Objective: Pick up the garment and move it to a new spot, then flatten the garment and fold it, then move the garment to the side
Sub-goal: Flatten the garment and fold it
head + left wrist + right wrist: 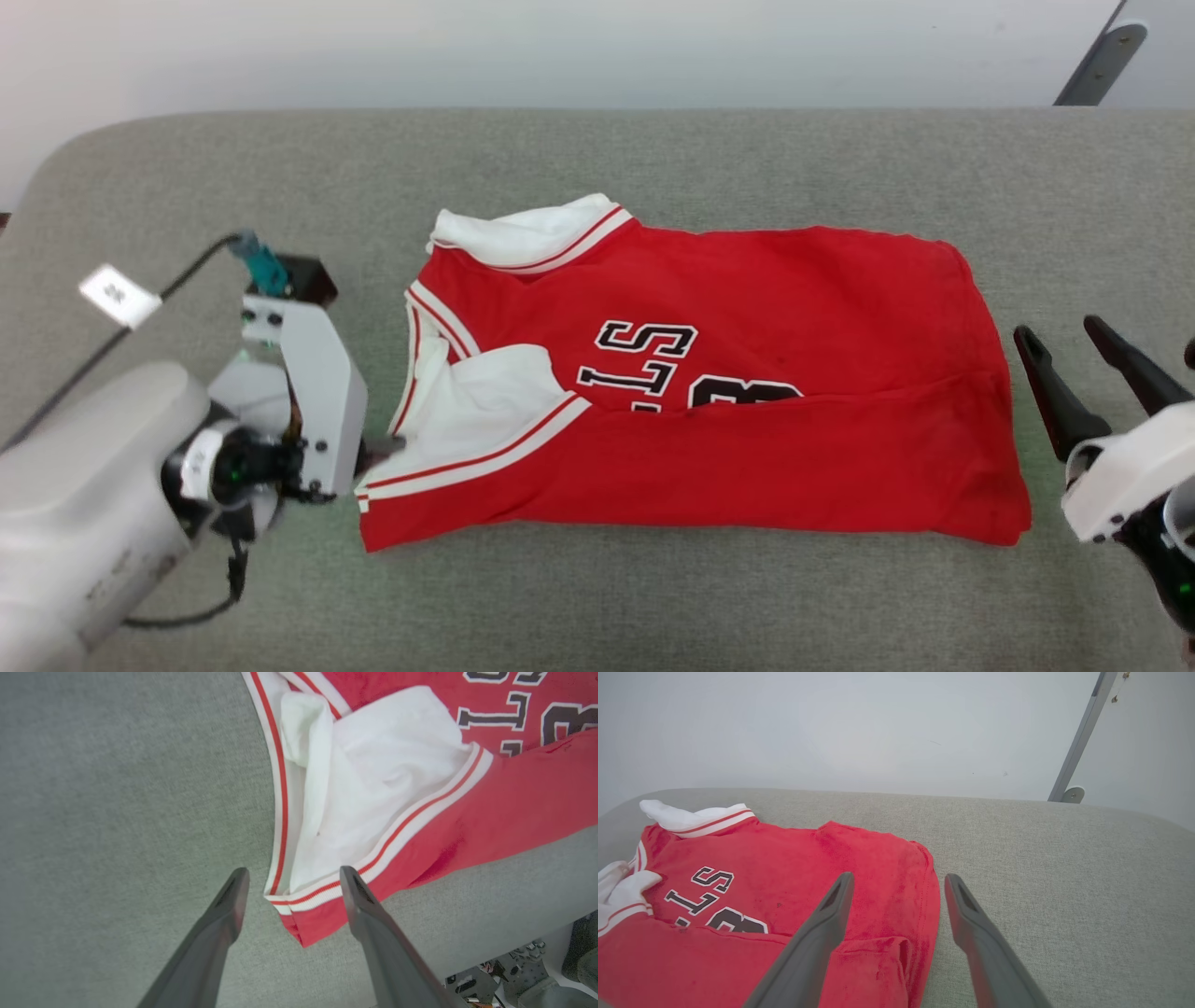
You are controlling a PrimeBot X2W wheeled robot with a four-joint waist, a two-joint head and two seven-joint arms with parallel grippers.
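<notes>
The garment (747, 373) is a red jersey with white sleeves and black lettering. It lies folded over along its length on the grey table (653, 159), collar end to the left. My left gripper (373, 459) is at its left front corner. In the left wrist view the left gripper (293, 872) stands open, with the striped sleeve hem of the garment (514, 802) lying between the fingers. My right gripper (1057, 329) is open just beyond the garment's right edge. In the right wrist view the right gripper (899, 876) hovers over the hem side of the garment (784, 858), holding nothing.
A pale wall runs behind the table, with a grey metal pole (1102, 56) leaning at the back right. A cable with a white tag (117, 294) hangs off my left arm. Bare grey table (1064, 858) stretches to the right of the garment.
</notes>
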